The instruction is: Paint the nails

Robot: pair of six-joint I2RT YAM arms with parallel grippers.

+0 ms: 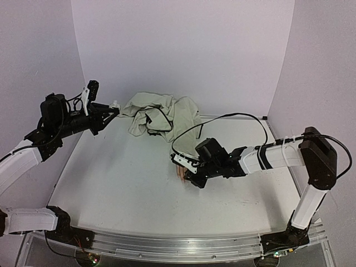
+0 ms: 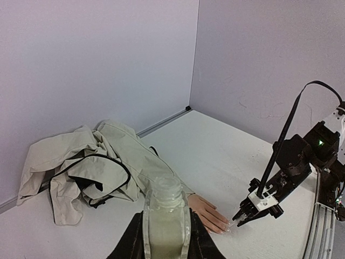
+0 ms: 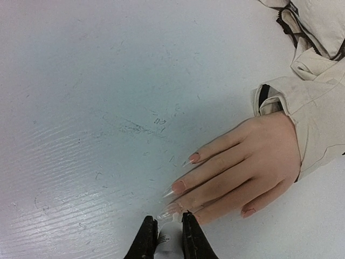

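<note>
A pale peach mannequin hand (image 3: 253,167) lies flat on the white table, its wrist in a beige sleeve (image 3: 318,124). Long pinkish nails (image 3: 178,186) tip the fingers. My right gripper (image 3: 167,219) is shut on a small white brush cap (image 3: 169,240), whose tip touches the nail (image 3: 173,209) of the finger nearest it. In the top view this gripper (image 1: 189,178) sits low over the hand (image 1: 179,172). My left gripper (image 2: 166,198) is shut on a small white bottle (image 2: 166,226), uncapped and upright, held up at the back left (image 1: 114,105).
The crumpled beige jacket (image 1: 161,114) with a black zip lies at the back of the table (image 1: 122,189). A black cable (image 1: 222,119) loops over the right arm. Lilac walls close in the back and both sides.
</note>
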